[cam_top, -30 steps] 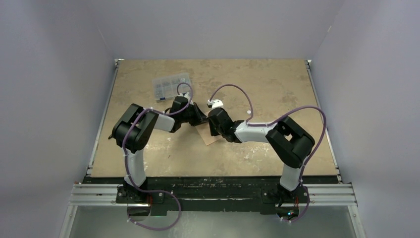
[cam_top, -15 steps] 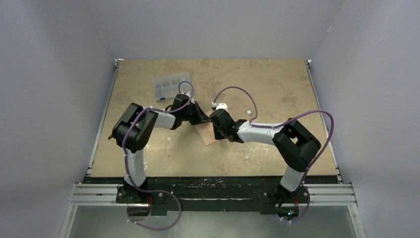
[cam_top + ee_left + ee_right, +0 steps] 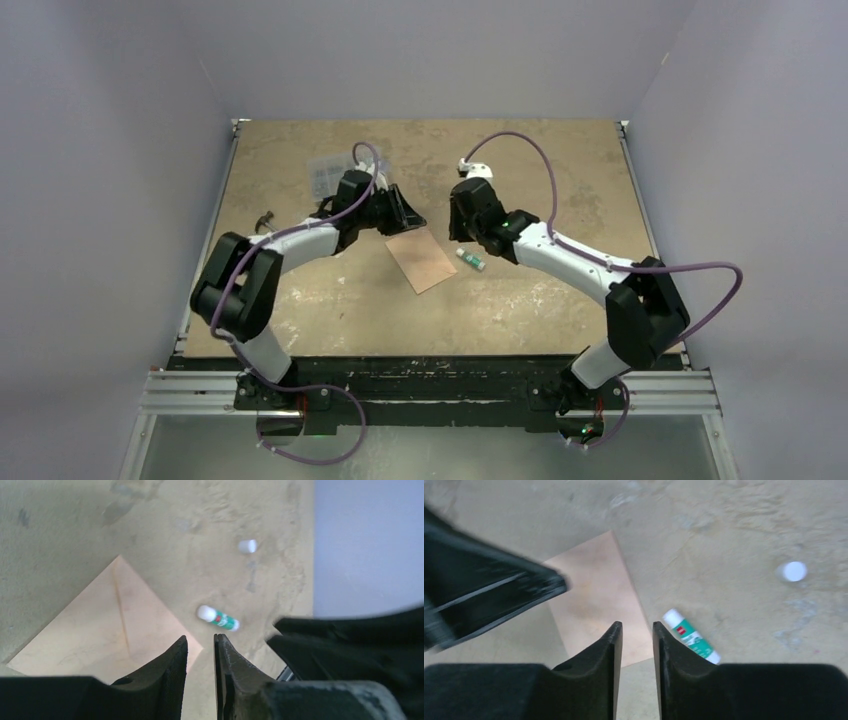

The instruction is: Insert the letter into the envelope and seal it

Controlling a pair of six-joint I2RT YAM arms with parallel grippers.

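The salmon-pink envelope (image 3: 422, 259) lies flat in the middle of the table, flap folded down, with a faint crease across it (image 3: 100, 630) (image 3: 596, 590). No separate letter shows. My left gripper (image 3: 408, 215) (image 3: 201, 642) hangs just behind the envelope's far left corner. Its jaws stand a narrow gap apart with nothing between them. My right gripper (image 3: 462, 228) (image 3: 637, 627) hangs behind the envelope's right side, also slightly open and holding nothing. Neither gripper touches the paper.
A green-and-white glue stick (image 3: 470, 260) (image 3: 690, 636) (image 3: 218, 618) lies just right of the envelope. Its white cap (image 3: 794, 571) (image 3: 247, 546) sits farther right. A clear plastic parts box (image 3: 335, 172) stands at the back left, and a small dark object (image 3: 263, 216) lies near the left edge.
Both grippers have let go, lifted off the envelope and drawn back toward the far side. Their jaws have opened a little. The envelope and glue stick are now uncovered.
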